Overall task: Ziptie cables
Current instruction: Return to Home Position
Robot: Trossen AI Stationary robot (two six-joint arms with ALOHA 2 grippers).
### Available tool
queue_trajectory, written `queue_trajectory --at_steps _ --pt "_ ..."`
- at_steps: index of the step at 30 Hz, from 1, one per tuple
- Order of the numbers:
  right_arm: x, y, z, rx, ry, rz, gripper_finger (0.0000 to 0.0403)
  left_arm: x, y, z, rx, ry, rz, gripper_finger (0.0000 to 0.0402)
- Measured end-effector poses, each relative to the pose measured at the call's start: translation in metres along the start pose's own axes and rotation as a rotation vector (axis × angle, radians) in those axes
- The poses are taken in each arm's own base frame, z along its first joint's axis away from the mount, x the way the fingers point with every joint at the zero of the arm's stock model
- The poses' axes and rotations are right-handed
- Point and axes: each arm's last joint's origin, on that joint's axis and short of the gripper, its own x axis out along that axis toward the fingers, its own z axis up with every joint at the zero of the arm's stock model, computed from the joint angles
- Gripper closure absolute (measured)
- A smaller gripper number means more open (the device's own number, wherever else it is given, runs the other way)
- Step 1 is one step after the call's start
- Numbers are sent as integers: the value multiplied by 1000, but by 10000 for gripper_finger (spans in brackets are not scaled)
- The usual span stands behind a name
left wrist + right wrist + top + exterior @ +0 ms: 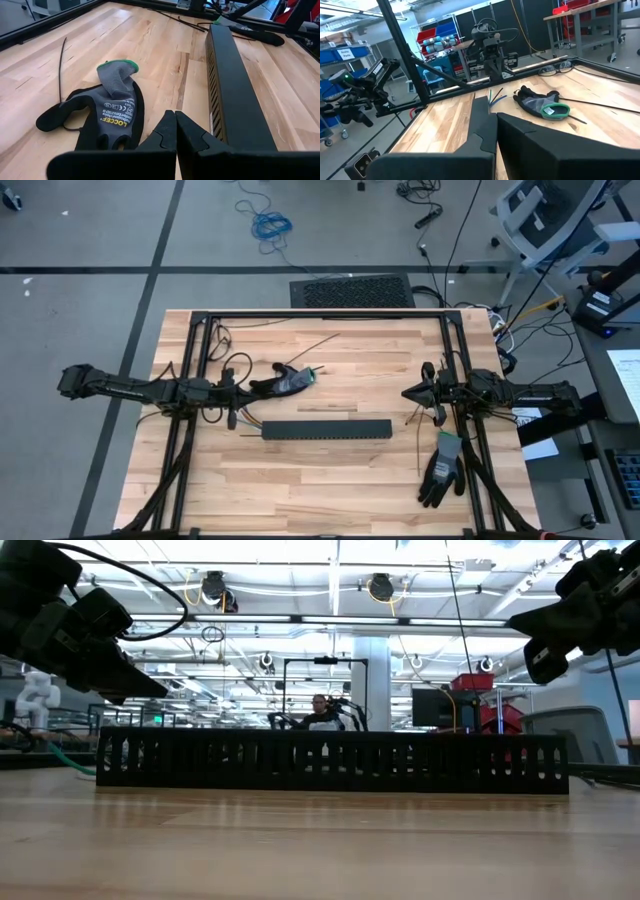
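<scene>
cables [495,95]: nearly all inside the black duct [325,429], lid on, mid-table. Only a short tuft of coloured ends shows, poking out of the duct end nearest the left arm. Through the side slots in the low view I can't make out any wire.

left gripper [174,117]: fingers together, holding nothing, raised off the table near that same duct end, beside a grey glove [112,102].
right gripper [489,112]: also closed and empty, off the opposite end, near a 2nd glove [440,470]. Neither touches the duct.

Handling, my read:
- Thin, light, floppy strands. No stiffness of their own, so the bundle will sag and splay once it's out of the duct.
- The insulation looks smooth. Expect single strands to slip through a loose pinch.
- Not fragile, but a hard clamp on 1 or 2 strands could kink them.

Where to grab:
- The exposed tuft is the only hold available now, and it's a poor one. Pulling there would probably drag strands out unevenly.
- With the lid open, pinch across the whole bundle, all strands between the fingers, near mid-length.
- Better with 2 holds, 1 on each side of the tie spot, keeping the span lightly taut so a tie can wrap it.

A thin black strip [62,60] on the wood by the grey glove looks like a zip tie. It lies flat, so it's likely awkward to pick up. I can't see any tie on the bundle.
</scene>
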Motion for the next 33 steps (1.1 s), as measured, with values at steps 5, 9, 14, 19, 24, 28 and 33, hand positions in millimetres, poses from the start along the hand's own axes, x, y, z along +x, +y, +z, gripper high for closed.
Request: queue_trajectory --at_steps 5,9,14,19,24,28,33 --pt "0 0 0 0 0 0 403 0 0 0 0 0 0 401" --pt "0 0 0 0 0 0 403 0 0 0 0 0 0 401" --pt "0 8 -3 2 27 86 403 0 0 0 0 0 0 401" --pt "-1 13 -4 3 45 140 403 0 0 0 0 0 0 401" --pt "-1 14 -4 3 45 142 403 0 0 0 0 0 0 401" --pt "-1 14 -4 3 45 140 403 0 0 0 0 0 1 401" --pt "-1 14 -4 3 45 141 403 0 0 0 0 0 1 401"
